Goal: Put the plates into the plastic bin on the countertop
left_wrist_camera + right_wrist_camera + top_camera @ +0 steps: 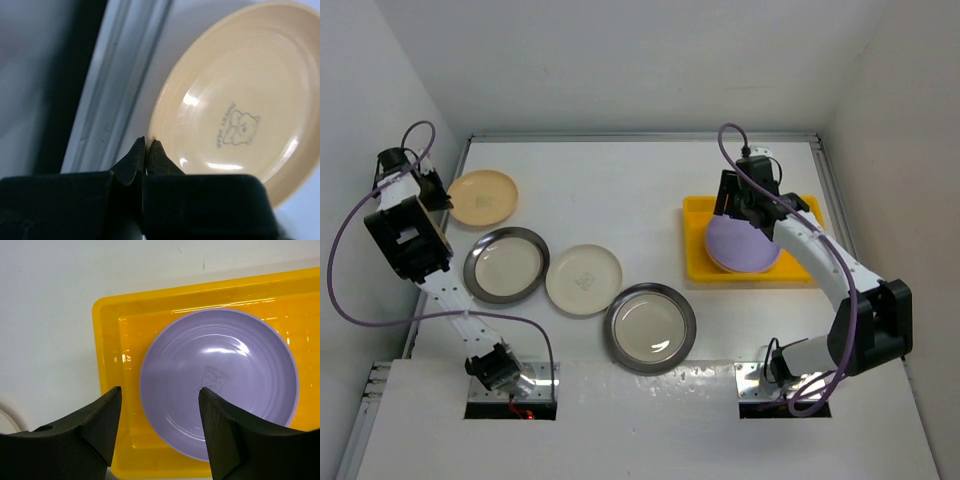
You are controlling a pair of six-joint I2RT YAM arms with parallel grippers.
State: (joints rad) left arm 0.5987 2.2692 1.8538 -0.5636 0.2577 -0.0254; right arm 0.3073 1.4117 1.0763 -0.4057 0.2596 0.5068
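The left hand (146, 152) fills the bottom of its own wrist view. Its two black fingers (131, 162) are closed to a hairline slit, with the tips right at the near rim of the round pale orange plate (240, 100). Whether they nip that rim or only touch it cannot be told. The plate lies flat on the flat white bench (150, 60) and has a small bear print at its middle. The bench's raised white edge strip (112, 100) runs along the other side of the fingers. From above, this plate sits at the far left, with the left hand between it and the white side wall (380, 90).

Three more plates lie loose on the bench between the arms:
- a round shiny steel-rimmed plate (506, 265) close to the left arm
- a round cream-white plate (583, 279) just beside it
- a second steel-rimmed plate (650, 327), nearest the arm bases and just beside the cream-white one

All four loose plates are apart from the shallow rectangular bright yellow plastic bin (695, 265), which stands on the right side of the bench.

The right hand (157, 410) hangs above the bin, spread wide and empty. Directly beneath it, a round lilac plate (220, 385) lies flat inside the bin, off the end wall. In the top view the right forearm crosses over the bin's far and right parts and hides them.
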